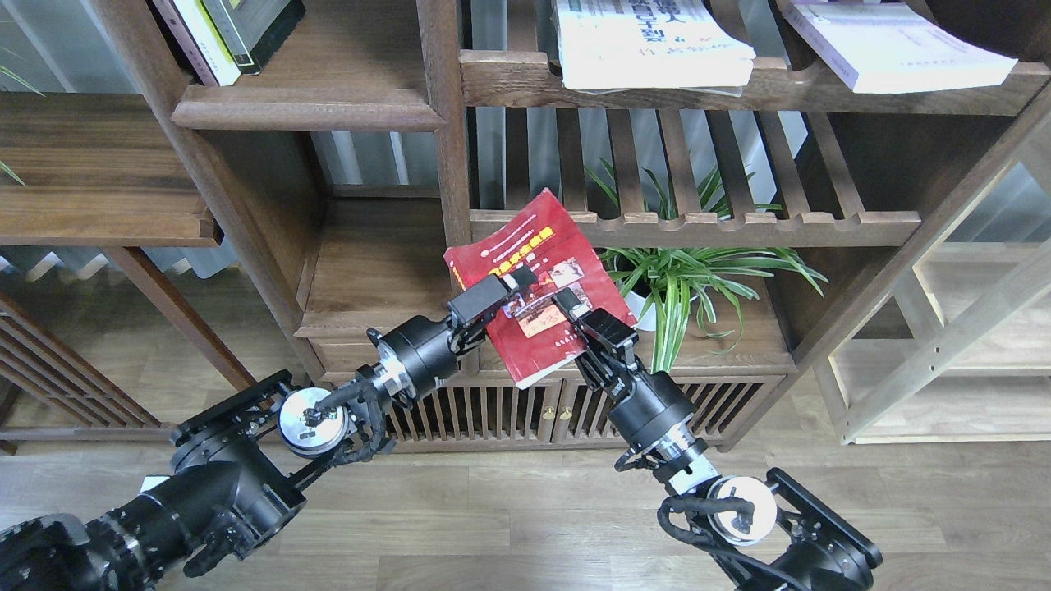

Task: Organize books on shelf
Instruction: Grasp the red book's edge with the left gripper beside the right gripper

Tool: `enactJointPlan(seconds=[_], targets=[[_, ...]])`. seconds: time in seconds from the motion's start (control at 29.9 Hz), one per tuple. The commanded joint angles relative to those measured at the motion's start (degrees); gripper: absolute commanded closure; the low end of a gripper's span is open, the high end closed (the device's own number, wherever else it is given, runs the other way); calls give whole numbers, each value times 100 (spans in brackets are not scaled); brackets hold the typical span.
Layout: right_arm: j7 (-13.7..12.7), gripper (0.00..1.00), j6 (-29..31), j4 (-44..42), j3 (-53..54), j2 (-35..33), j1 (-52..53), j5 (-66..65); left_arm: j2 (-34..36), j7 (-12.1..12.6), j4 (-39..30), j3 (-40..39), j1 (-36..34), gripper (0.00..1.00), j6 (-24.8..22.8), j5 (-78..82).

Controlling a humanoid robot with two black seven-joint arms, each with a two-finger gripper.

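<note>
Overhead, dark shelf (821,89) carries two books lying flat: white book (649,41) with blue characters, lavender-white book (891,45) to its right. Lower, red book (534,263) hangs tilted in mid-air before the slatted rack (739,223), beside the spider plant (698,279). Left gripper (513,287) is clamped on its left edge, fingers narrow. Right gripper (571,305) is pinched on the lower right cover.

Yellow lettering is seen on red book (525,271), too blurred to be read. Blue Chinese chars on white book (649,37), cut off, illegible.
</note>
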Motion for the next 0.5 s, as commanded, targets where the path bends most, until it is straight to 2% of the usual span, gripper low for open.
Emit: enactJointPlan(seconds=[0.0,0.03,0.07,0.17,0.2,0.33,0.4,0.47], targets=[[-5,91,-1,-16,16,-11,-8,8,-3,-4,0,-249,50,15,-1,-72],[-5,91,-1,-16,16,-2,-8,-1,-3,-4,-26,-258,76,25,-1,-150],[-5,91,-1,-16,16,-2,-8,-10,-3,-13,-27,-302,129,41,-1,-299],[-14,91,-1,-8,7,24,-8,-88,-3,-66,-27,-399,217,82,-1,-826],[-14,91,-1,-8,7,33,-8,-124,-3,-66,-27,-399,217,86,-1,-950],[-14,89,-1,-8,-54,59,-43,-273,-3,-22,0,-338,235,91,-1,-1013],[-22,85,-1,-8,-89,112,-87,-335,-3,-13,-26,-329,243,96,-1,-1021],[-14,81,-1,-8,-89,121,-105,-379,-3,-13,-18,-320,252,97,-1,-1021]])
